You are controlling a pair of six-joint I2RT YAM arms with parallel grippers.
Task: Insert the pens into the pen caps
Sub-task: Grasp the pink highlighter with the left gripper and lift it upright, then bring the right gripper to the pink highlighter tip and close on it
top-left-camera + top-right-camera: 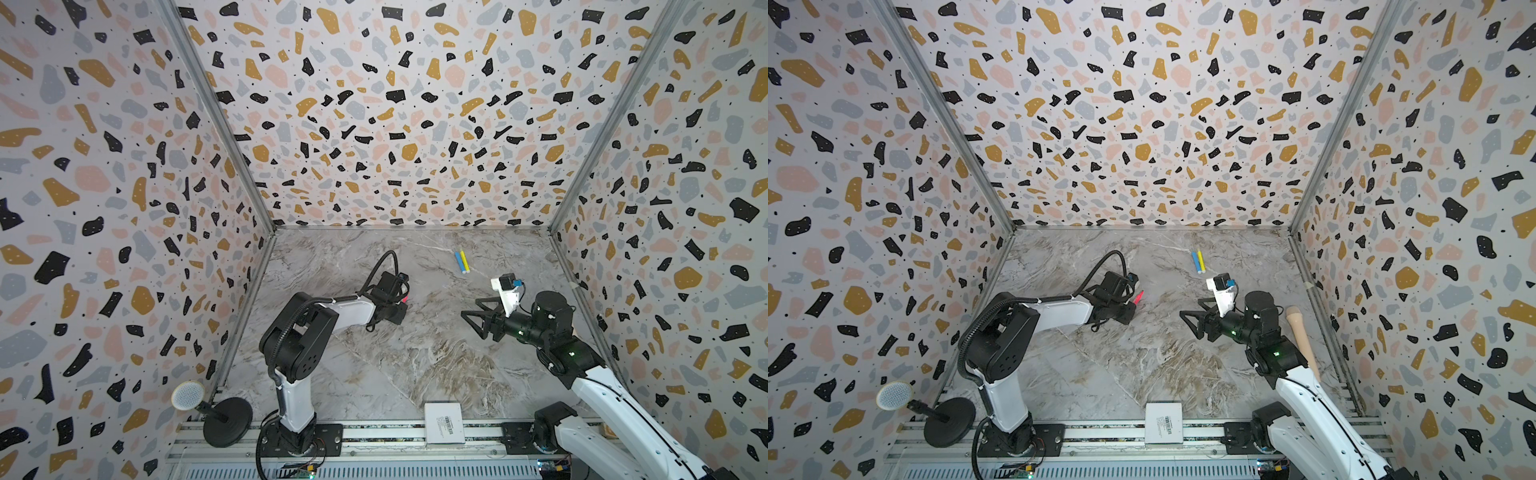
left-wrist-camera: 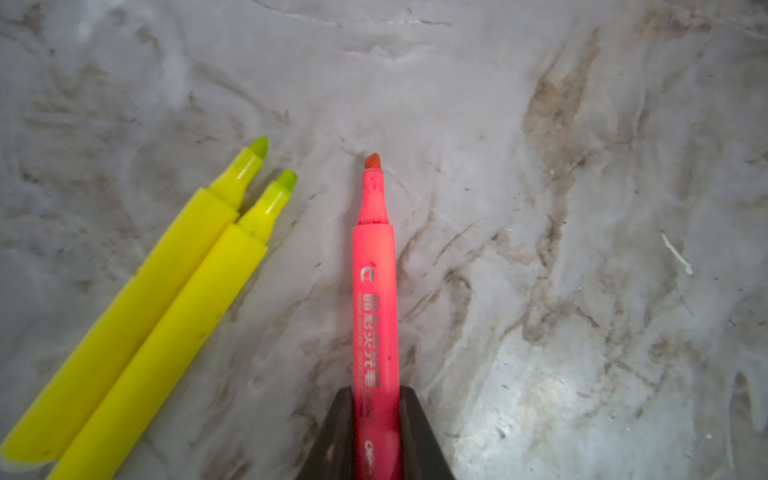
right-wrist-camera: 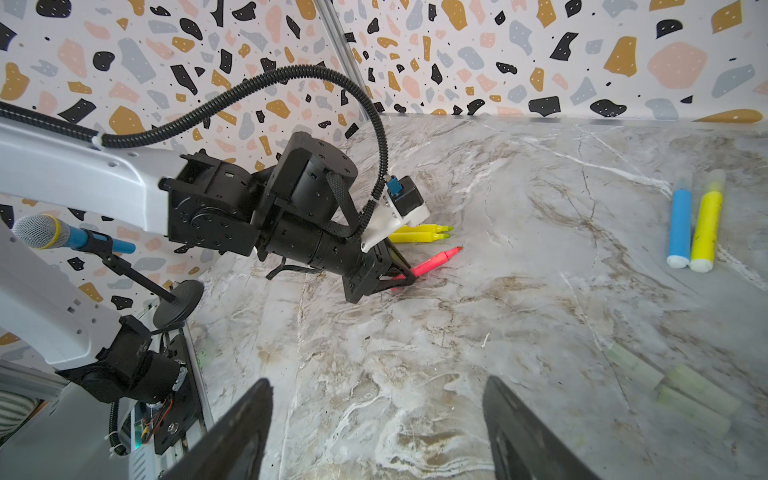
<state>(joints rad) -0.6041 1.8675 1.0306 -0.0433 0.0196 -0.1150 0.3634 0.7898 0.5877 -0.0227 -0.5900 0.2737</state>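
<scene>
pink-red plastic, slim and uncapped, the pink-red pen [image 2: 374, 291] sits pinched at its rear end between the black fingers of the left gripper [image 2: 376, 399], which is pressed together on the barrel. its chisel tip points away from the gripper, low over the grey marble-patterned tabletop [image 2: 582, 208]; whether the tip touches the surface i cannot tell. in both top views only a short red stub of it shows past the left wrist.

two bright yellow uncapped pens [image 2: 174, 336] lie side by side, touching each other, just beside the pink-red pen but apart from it, their green-tinged tips aimed roughly the same way as its tip. farther back from the pink-red pen and off to its right in both top views, a blue pen [image 1: 459, 262] and a third yellow pen [image 1: 465, 262] lie parallel and touching; in the right wrist view each carries a clear cap on one end and a white plug on the other. three pale translucent loose pen caps [image 3: 702, 386] lie clustered and blurred, well apart from the pink-red pen, on the side of the right gripper [image 3: 378, 415]. that gripper hangs above the tabletop to the right of the pink-red pen, well apart from it, its two black fingers spread wide with nothing between them.
</scene>
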